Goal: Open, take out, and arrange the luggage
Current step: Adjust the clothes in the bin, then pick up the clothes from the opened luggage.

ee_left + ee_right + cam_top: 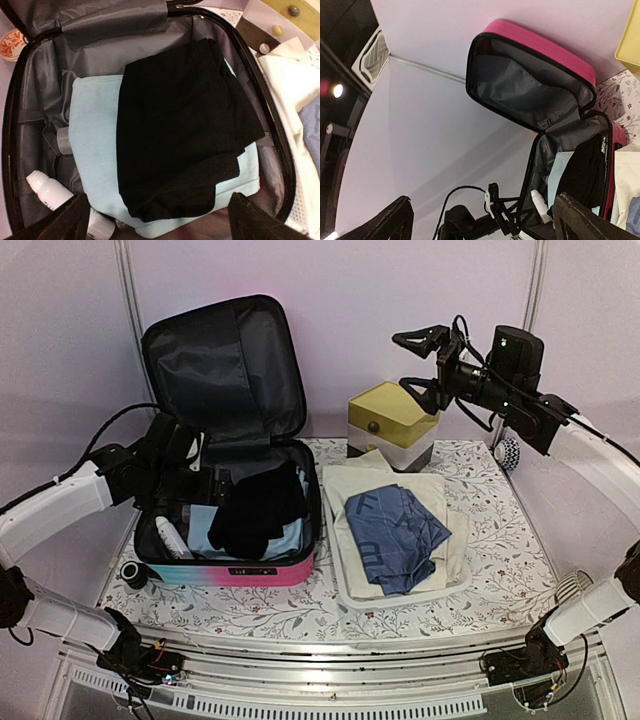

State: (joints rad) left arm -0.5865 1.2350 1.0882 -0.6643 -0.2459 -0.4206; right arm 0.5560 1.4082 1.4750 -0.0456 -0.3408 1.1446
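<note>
Two layers in luggage [240, 572]: with left gripper [160, 216] gaping, empty, pinch only black garment [185, 125] at near fold, sparing pale blue cloth [95, 150] beneath; right gripper [418, 365] gaping, empty, aloft.

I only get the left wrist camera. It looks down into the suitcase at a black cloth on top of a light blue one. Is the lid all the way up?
Observer: Yes. The lid of the suitcase stands upright behind the open half.
Child: Where's the other arm?
Observer: The right gripper is open in the air beside the yellow-topped box, holding nothing.
Child: Is anything out of the suitcase?
Observer: A blue garment lies crumpled on a cream cloth in the white basket, to the right of the suitcase.
</note>
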